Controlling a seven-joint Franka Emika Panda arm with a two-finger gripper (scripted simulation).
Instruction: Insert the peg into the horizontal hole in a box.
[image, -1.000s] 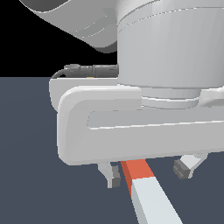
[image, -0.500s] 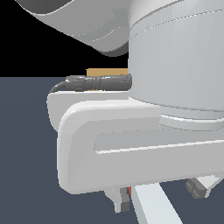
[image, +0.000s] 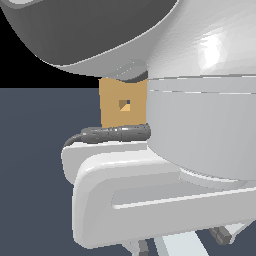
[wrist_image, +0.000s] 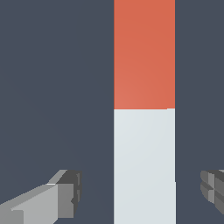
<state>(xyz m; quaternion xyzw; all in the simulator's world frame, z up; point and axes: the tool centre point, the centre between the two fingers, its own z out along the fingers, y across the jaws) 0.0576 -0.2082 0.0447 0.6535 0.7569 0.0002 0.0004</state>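
Peg (wrist_image: 144, 109) lies flat on the desk (wrist_image: 52, 87), between my spread end effector (wrist_image: 142, 194) fingers, ungrasped. Box (image: 122, 102) stands beyond, hole (image: 125, 105) facing here. Best to descend centred over the pale half, fingers clear both sides, then clamp squarely.

Flat dark slate-blue floor (wrist_image: 52, 87); black backdrop (image: 30, 70).
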